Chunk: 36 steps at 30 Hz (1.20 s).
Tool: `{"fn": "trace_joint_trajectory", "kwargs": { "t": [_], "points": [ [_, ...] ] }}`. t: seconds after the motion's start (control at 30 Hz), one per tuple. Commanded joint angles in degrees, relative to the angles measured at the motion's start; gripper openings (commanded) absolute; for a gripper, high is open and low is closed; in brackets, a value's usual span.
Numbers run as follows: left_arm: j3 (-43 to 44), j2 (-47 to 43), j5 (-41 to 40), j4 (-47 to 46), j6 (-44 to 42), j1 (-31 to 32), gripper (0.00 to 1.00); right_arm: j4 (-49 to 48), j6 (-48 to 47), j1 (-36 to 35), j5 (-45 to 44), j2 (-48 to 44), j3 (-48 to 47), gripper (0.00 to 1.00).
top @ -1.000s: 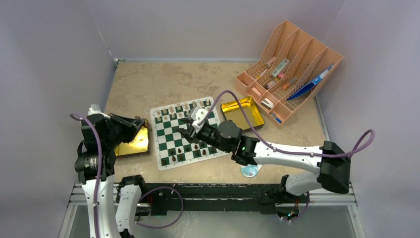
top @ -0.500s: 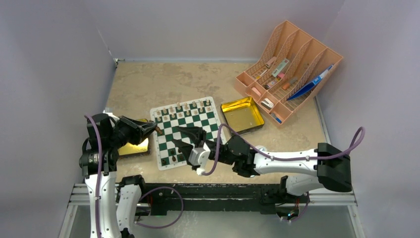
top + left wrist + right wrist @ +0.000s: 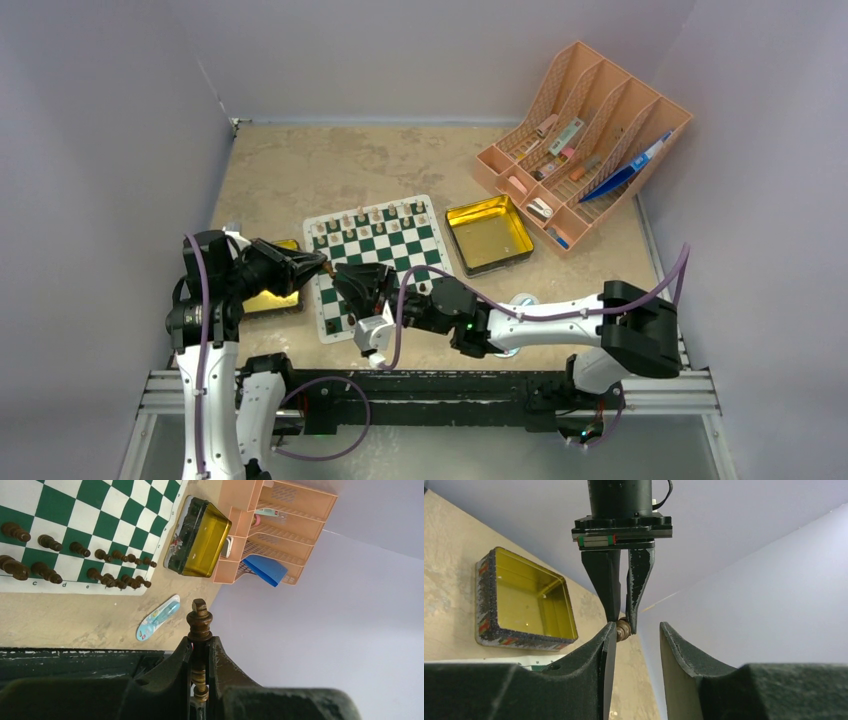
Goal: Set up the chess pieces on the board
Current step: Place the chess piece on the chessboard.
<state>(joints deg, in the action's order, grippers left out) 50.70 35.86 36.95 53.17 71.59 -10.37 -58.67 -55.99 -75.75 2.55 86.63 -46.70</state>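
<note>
The green-and-white board lies mid-table. Tan chess pieces line its far rows. In the left wrist view, dark chess pieces stand in two rows along one edge of the board. My left gripper hangs over the board's left edge, shut on a tall dark brown piece whose top sticks out past the fingertips. My right gripper is open and faces the left one. The held piece sits just off its left fingertip, not between the fingers.
A gold tin stands right of the board, and another sits under my left arm. At the back right is an orange rack holding pens and small items. A pale blue oval object lies near the table's front edge.
My right arm shifted slightly nearer over the board's left side and now points at the left gripper. My left gripper carried the dark piece from the left tin towards the board.
</note>
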Motion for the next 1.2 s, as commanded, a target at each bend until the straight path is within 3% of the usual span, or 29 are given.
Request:
{"fn": "trace_joint_trajectory", "kwargs": {
  "t": [0.0,0.17,0.37,1.03,1.17],
  "points": [
    [1.24,0.04,2.63,-1.53,2.68,0.21,0.00,-2.24,-3.37,-0.32,-0.41,0.55,-3.79,0.38],
    [1.24,0.14,3.21,-1.57,2.70,0.15,0.00,-1.96,-3.33,-0.45,-0.10,1.32,-4.12,0.35],
    [1.33,0.09,3.35,-1.75,2.76,0.21,0.00,-1.70,-2.64,-0.46,0.09,1.61,-3.51,0.39],
    [1.47,0.09,5.64,-2.04,4.00,0.19,0.00,-2.67,-0.94,-0.46,-2.37,2.67,-4.41,0.30],
    [1.16,0.03,6.96,-2.53,4.77,0.26,0.00,-2.72,-0.41,-0.46,-2.37,2.41,-4.50,0.21]
  ]
}}
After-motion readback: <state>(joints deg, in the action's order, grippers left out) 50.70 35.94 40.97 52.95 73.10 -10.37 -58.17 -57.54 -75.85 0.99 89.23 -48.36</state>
